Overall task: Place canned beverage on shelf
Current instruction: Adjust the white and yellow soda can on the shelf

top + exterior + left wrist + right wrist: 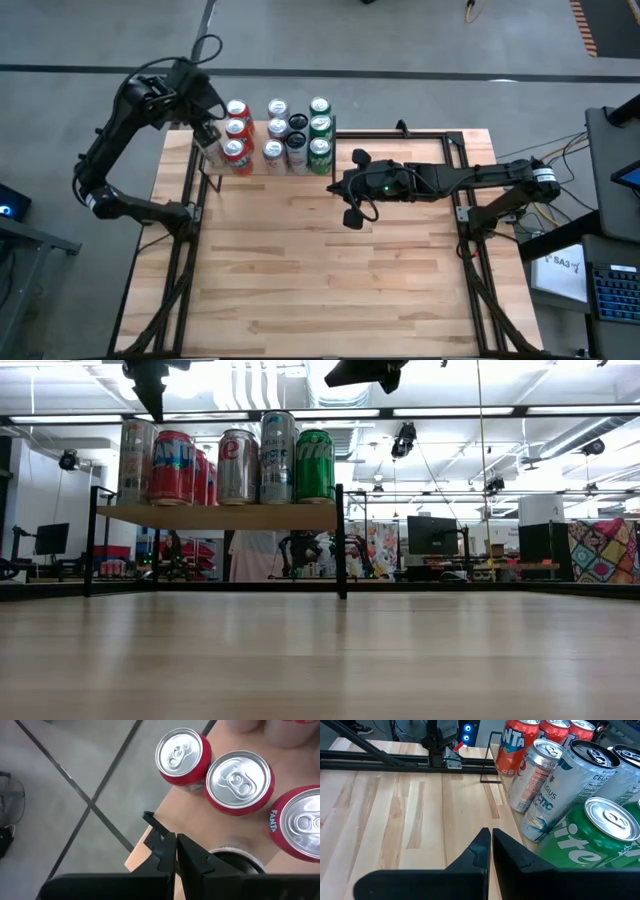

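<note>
The shelf stands at the table's far left on black posts and carries several cans: red ones, silver ones, dark ones and green ones, all upright on their bases. My left gripper is shut with nothing between its fingers. It hangs over the shelf's left edge, above a silver can whose top shows partly behind the fingers. My right gripper is shut and bare, raised over the tabletop just right of the shelf.
Black frame rails run along the table's left and right sides. Bare plank tabletop stretches from the shelf to the near edge. The floor drops away just left of the shelf.
</note>
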Motion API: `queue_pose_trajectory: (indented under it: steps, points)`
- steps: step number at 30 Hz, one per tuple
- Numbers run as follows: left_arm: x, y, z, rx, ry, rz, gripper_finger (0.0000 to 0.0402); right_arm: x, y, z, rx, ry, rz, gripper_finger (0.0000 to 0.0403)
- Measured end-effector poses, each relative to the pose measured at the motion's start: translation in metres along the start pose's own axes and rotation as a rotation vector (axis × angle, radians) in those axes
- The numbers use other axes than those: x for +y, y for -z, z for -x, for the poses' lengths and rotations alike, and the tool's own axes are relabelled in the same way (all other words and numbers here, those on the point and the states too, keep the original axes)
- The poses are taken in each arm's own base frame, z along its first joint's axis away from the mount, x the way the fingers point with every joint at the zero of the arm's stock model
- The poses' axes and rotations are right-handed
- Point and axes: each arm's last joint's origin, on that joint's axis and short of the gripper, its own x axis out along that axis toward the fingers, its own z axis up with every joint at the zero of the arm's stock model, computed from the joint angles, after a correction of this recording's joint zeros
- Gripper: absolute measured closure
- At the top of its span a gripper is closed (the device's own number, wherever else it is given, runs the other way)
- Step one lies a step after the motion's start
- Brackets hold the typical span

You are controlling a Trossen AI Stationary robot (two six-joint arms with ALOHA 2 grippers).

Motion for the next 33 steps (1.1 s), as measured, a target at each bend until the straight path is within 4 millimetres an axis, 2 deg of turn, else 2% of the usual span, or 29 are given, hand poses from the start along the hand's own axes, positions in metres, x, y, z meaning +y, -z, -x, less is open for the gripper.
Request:
queue_pose_trajectory:
  steps: [14,33]
  points:
    - [-0.003,-0.007,-0.014,0.072,0.023,-0.019,0.0402,0.0,0.001,0.0,0.012,-0.001,-0.007,0.0394]
    - [-0.006,-0.002,-0.013,0.108,0.079,0.011,0.0402,0.0,0.001,0.0,0.012,-0.001,-0.014,0.0394]
